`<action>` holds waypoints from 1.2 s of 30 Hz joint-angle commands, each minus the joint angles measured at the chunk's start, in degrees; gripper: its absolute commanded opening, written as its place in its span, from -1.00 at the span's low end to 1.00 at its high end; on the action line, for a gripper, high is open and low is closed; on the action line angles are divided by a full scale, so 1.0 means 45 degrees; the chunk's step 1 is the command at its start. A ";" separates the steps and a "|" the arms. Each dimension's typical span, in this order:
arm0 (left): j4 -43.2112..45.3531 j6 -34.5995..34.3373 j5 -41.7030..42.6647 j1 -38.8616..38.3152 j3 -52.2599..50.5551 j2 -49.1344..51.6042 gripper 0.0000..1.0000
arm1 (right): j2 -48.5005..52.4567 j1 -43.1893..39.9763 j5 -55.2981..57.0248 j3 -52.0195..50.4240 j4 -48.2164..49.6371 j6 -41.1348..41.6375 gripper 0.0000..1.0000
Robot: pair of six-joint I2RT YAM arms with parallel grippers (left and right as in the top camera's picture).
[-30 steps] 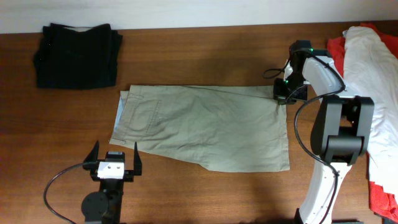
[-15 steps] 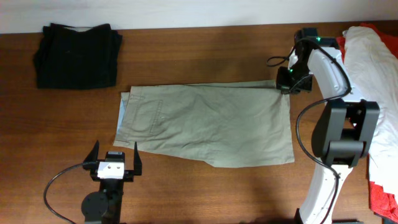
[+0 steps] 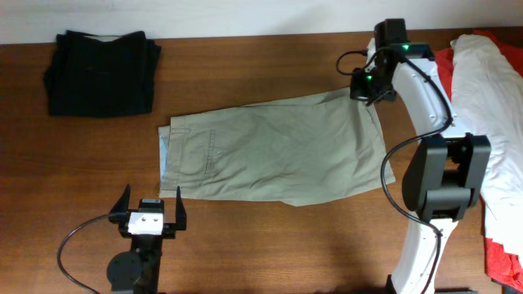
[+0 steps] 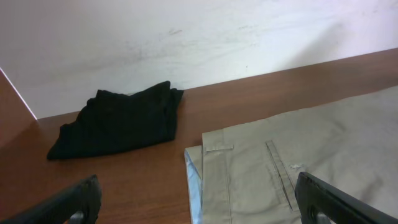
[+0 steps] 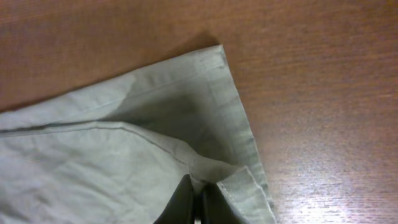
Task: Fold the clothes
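Pale khaki-green shorts [image 3: 270, 151] lie spread on the brown table, waistband at the left, leg hems at the right. My right gripper [image 3: 365, 91] is shut on the far right hem corner of the shorts [image 5: 155, 155], pinching a fold of cloth between its fingertips [image 5: 208, 202]. My left gripper [image 3: 151, 210] is open and empty, just in front of the waistband end; its fingers [image 4: 326, 198] frame the waistband and back pocket [image 4: 280, 171]. A folded black garment [image 3: 102, 72] lies at the far left, also in the left wrist view [image 4: 118, 124].
A heap of white [image 3: 490, 90] and red [image 3: 500, 253] clothes lies along the right table edge, behind the right arm. A pale wall [image 4: 186, 37] runs along the far table edge.
My right gripper has moved toward the far edge and slightly left, dragging the hem corner with it. The shorts have skewed and shifted. The left arm has not moved.
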 commanded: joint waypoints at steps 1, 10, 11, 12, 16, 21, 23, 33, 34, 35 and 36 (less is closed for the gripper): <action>-0.0015 0.0155 -0.0083 0.0063 -0.0078 -0.0063 0.98 | 0.0233 0.0107 0.1243 -0.0034 0.0321 0.0665 -0.60; -0.0015 0.0155 -0.0083 0.0063 -0.0078 -0.0063 0.98 | 0.0053 -0.0291 0.1175 0.0729 -0.0534 0.1515 0.75; -0.0010 0.0160 -0.0087 0.0063 -0.0078 -0.0063 0.98 | -0.0087 -0.0403 0.1054 0.1035 -0.0962 0.1579 0.84; 0.0097 0.0175 -0.0175 0.0068 -0.0078 -0.0063 0.98 | -0.0214 -0.0476 0.0855 0.1350 -0.1384 0.1569 0.99; 0.0010 0.0160 -0.0437 0.0063 -0.0078 -0.0063 0.99 | -0.0325 -0.0510 0.0826 0.2327 -0.2608 0.1443 0.97; 0.0806 -0.0238 -0.0087 0.0053 -0.0058 -0.0063 0.98 | -0.0321 -0.0510 0.2055 0.2501 -0.2579 0.1239 0.97; 0.2001 -0.0967 0.1452 0.0053 -0.0058 -0.0063 0.99 | -0.0321 -0.0510 0.2225 0.2501 -0.2584 0.1234 0.97; 0.0986 -0.1817 0.2652 0.0068 0.2526 0.2399 0.99 | -0.0311 -0.0510 0.4002 0.2501 -0.2293 0.1234 0.97; 0.0393 -0.1817 0.2647 0.0068 0.3332 0.3351 0.99 | -0.0311 -0.0510 0.4085 0.2501 -0.2307 0.1234 0.97; 0.0000 -0.1817 0.2657 0.0063 0.3881 0.4027 0.99 | -0.0311 -0.0510 0.4075 0.2501 -0.2307 0.1239 0.97; -0.0821 -0.1807 0.2662 0.0063 0.4998 0.5406 0.98 | -0.0311 -0.0505 0.4080 0.2501 -0.2307 0.1234 0.97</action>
